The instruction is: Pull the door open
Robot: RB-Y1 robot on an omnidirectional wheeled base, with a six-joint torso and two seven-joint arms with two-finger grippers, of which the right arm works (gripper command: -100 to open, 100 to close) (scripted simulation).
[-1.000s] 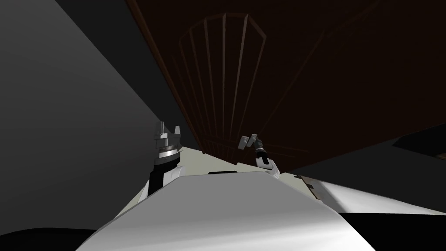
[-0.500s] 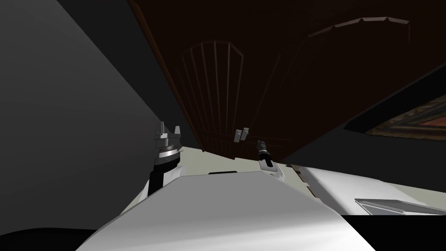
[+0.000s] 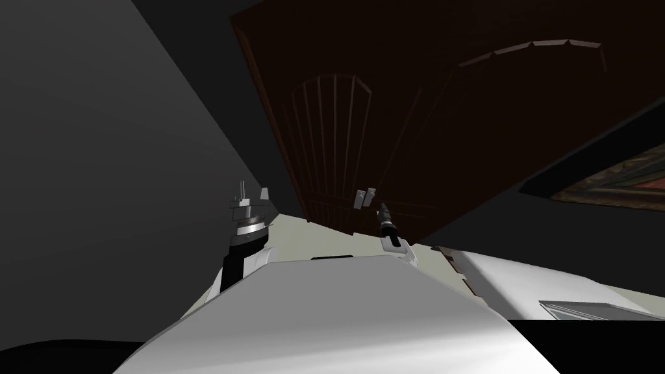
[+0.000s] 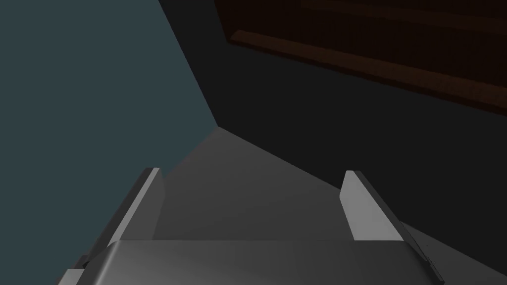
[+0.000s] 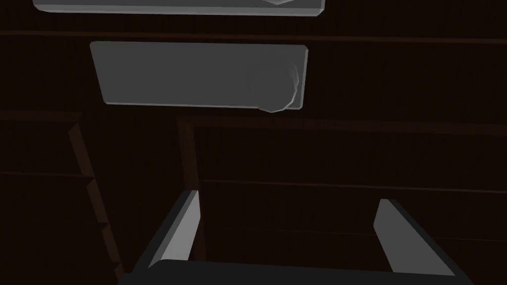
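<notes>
Right gripper [image 5: 287,199], fingers released and empty, has drawn back from the grey handle [image 5: 198,74] of the dark brown door [image 3: 402,117] just ahead; pulling probably needs regrasping. Left gripper [image 4: 252,173] likewise spread.

Door [image 3: 415,91]: you face a dark brown double door with arched panels, spreading from 12 to 2 o'clock.
Handle plates [image 3: 363,198]: two light grey plates side by side, just below your centre.
Right gripper [image 3: 382,209]: points up at the door, with the plates close at its 11 o'clock.
Left gripper [image 3: 252,191]: fingers apart, at 9 o'clock of the plates, before the grey wall [image 3: 97,162].
Picture frame [image 3: 617,178]: at your 3 o'clock.
</notes>
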